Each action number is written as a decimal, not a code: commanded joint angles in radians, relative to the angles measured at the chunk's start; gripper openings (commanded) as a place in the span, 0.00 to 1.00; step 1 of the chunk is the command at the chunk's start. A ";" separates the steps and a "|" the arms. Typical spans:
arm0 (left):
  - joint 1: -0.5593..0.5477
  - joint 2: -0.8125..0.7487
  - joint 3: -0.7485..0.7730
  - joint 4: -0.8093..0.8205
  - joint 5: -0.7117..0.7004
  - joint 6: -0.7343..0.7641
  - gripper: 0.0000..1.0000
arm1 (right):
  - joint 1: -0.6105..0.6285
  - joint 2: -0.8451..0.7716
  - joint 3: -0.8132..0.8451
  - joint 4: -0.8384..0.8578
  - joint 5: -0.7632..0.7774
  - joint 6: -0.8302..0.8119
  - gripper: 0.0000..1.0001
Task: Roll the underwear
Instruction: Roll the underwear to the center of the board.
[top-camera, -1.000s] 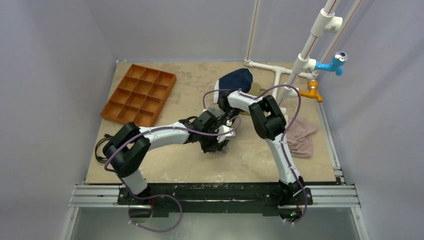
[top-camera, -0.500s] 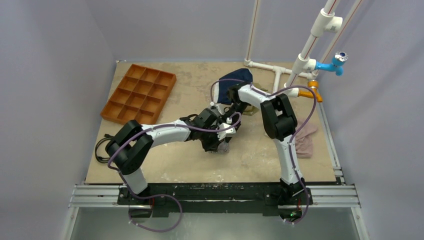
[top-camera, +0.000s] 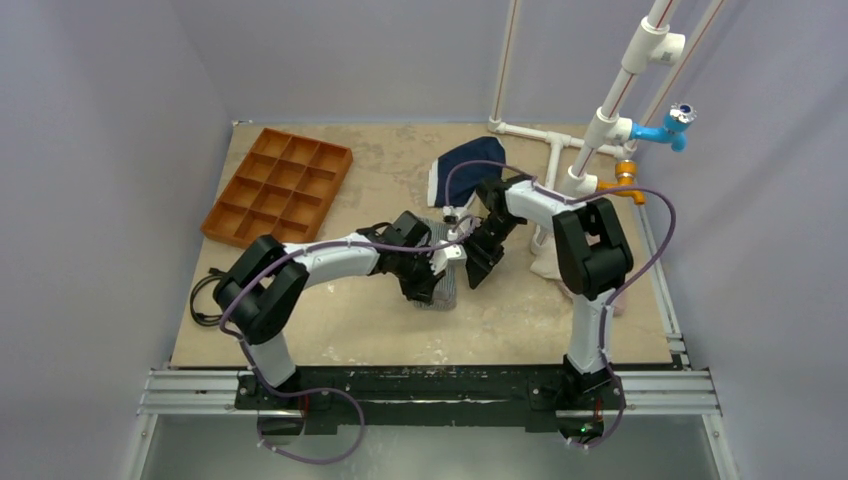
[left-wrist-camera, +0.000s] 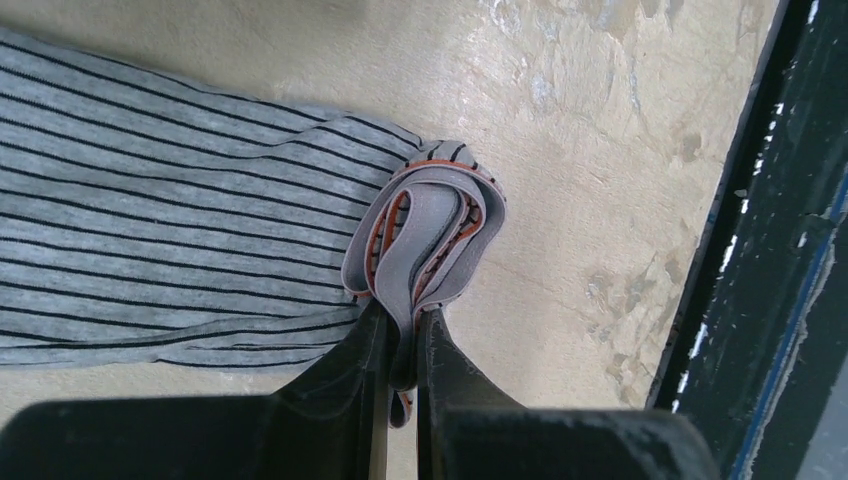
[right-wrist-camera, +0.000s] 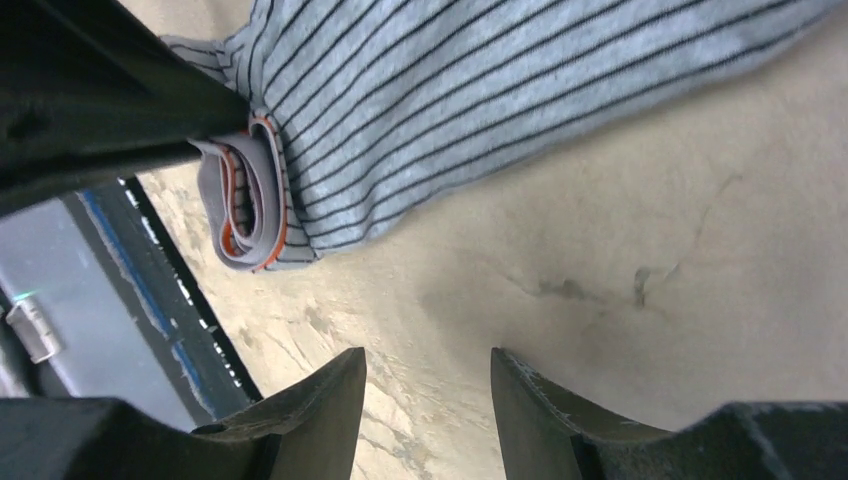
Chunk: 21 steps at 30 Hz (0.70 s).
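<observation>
Table with tray, underwear, navy garment

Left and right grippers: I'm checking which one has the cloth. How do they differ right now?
The left gripper is shut on the folded waistband of the striped underwear; the right gripper is open and holds nothing. The left gripper touches the cloth; the right gripper's fingers frame bare table beside it. Both have dark fingers and sit at the waistband end.

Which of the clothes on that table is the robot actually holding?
The grey striped underwear: the left gripper pinches its folded waistband. The navy garment and the pale garment lie apart, ungripped.
</observation>
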 joint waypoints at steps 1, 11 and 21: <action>0.054 0.039 0.047 -0.076 0.093 -0.037 0.00 | -0.001 -0.154 -0.106 0.161 0.059 0.050 0.50; 0.123 0.214 0.205 -0.236 0.301 -0.070 0.00 | -0.001 -0.369 -0.314 0.280 0.038 0.033 0.51; 0.159 0.463 0.447 -0.502 0.448 -0.031 0.00 | -0.001 -0.494 -0.424 0.342 0.008 -0.003 0.52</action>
